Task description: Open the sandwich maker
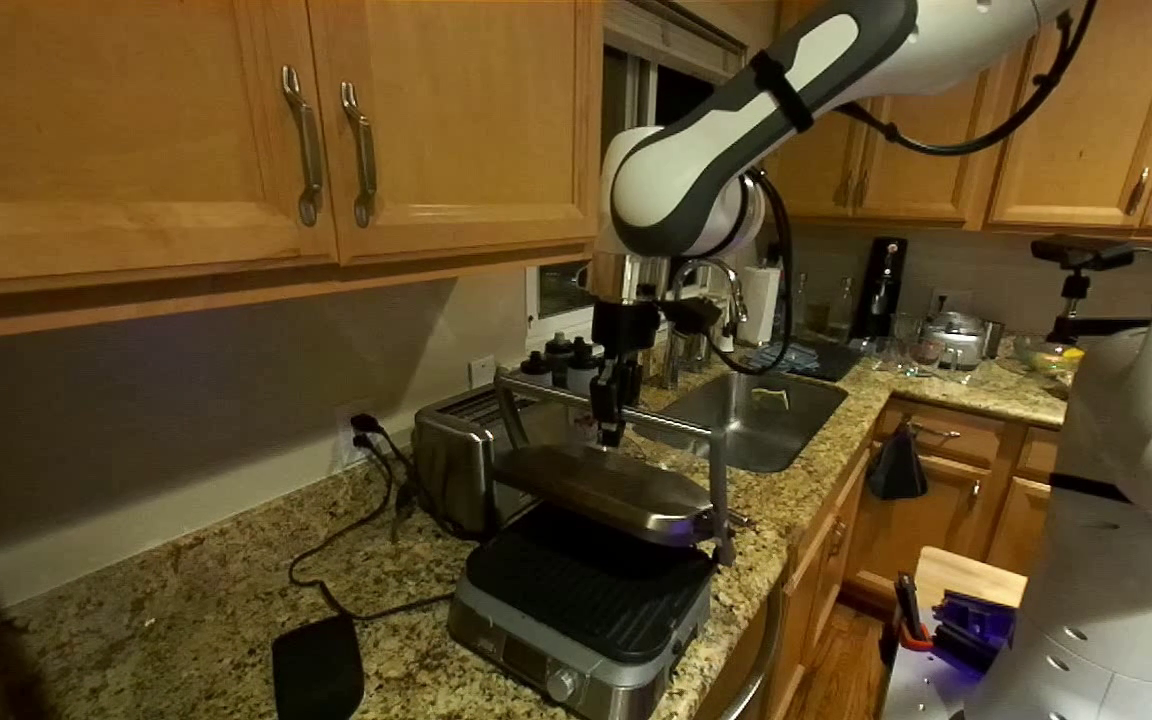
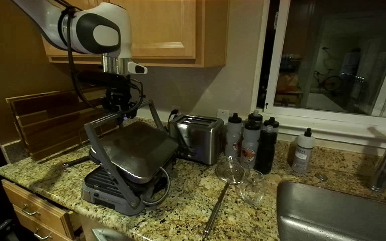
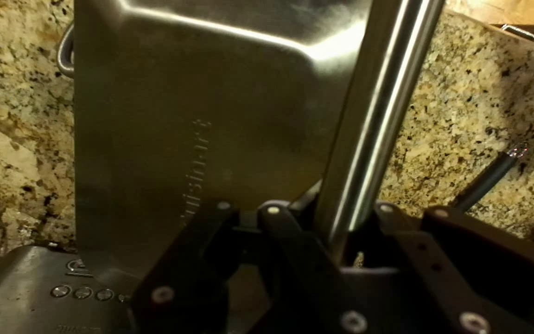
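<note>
The sandwich maker's steel lid [image 1: 601, 488] is raised partway above its black ribbed lower plate [image 1: 586, 575], with a gap between them. The raised lid also shows in an exterior view [image 2: 137, 147] and in the wrist view [image 3: 230, 93]. Its bar handle [image 1: 676, 424] stands up above the lid on two side arms. My gripper [image 1: 612, 415] points down at the handle, and the bar [image 3: 383, 102] passes between its fingers [image 3: 329, 215], which look closed around it. The fingertips are dark and partly hidden behind the bar.
A silver toaster [image 2: 196, 140] stands close beside the sandwich maker at the wall. Several bottles [image 2: 251, 144], a glass [image 2: 252, 189] and a metal rod [image 2: 215, 211] lie toward the sink [image 1: 766, 440]. Wooden boards [image 2: 55, 124] lean behind. Cabinets [image 1: 456, 130] hang above.
</note>
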Available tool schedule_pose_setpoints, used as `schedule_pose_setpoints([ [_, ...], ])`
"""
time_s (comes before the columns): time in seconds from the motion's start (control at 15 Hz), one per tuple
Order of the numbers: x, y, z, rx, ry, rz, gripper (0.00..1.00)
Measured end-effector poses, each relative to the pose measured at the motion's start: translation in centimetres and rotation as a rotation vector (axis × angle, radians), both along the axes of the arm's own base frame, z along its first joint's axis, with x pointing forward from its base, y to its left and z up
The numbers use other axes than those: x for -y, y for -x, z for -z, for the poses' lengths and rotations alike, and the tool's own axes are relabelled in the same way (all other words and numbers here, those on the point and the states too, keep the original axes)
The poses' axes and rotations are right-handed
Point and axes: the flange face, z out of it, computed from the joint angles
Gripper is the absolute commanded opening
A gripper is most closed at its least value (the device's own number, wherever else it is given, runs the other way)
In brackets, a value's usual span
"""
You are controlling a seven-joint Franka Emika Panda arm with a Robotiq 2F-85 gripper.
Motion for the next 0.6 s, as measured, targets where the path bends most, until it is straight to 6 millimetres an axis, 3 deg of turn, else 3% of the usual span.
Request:
schedule_pose_setpoints([
  [0.2,1.5,-0.1,-0.6,0.013,0.0,0.03,0.03],
  [0.6,8.2,0.2,-1.9,0.042,0.014,0.139,0.03],
])
